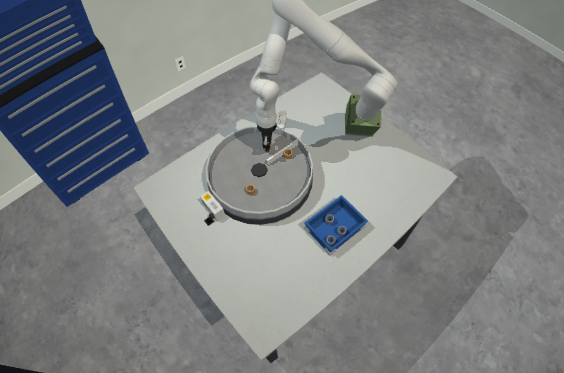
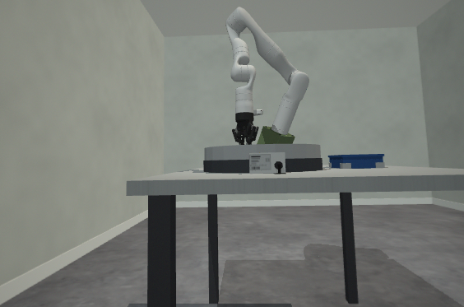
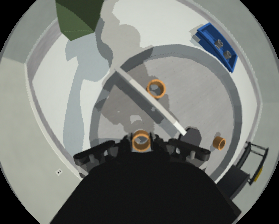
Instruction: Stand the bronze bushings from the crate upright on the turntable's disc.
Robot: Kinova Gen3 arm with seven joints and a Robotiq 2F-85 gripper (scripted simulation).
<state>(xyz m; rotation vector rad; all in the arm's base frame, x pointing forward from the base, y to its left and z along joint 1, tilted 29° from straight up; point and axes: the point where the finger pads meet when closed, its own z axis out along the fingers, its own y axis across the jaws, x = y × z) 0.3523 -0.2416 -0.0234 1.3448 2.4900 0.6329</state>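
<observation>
Black two-finger gripper [image 1: 267,147] [image 2: 246,143] [image 3: 141,137]: fingers part-open, pinching orange-bronze metal sleeve [image 3: 141,141]. White box [image 1: 212,204] [image 2: 267,163]: printed label, illegible.

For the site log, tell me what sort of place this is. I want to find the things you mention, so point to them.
Probably a workshop: a blue drawer cabinet [image 1: 82,114], a worktable [image 1: 280,269] [image 2: 296,186] and a turntable [image 1: 235,159] [image 2: 230,152] [image 3: 195,65] suggest it.

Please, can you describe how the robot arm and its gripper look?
The arm is smooth, whitish grey, with rounded joints and thin dark seam lines. The gripper is black, with two linked, jointed fingers. No cables are visible.
</observation>
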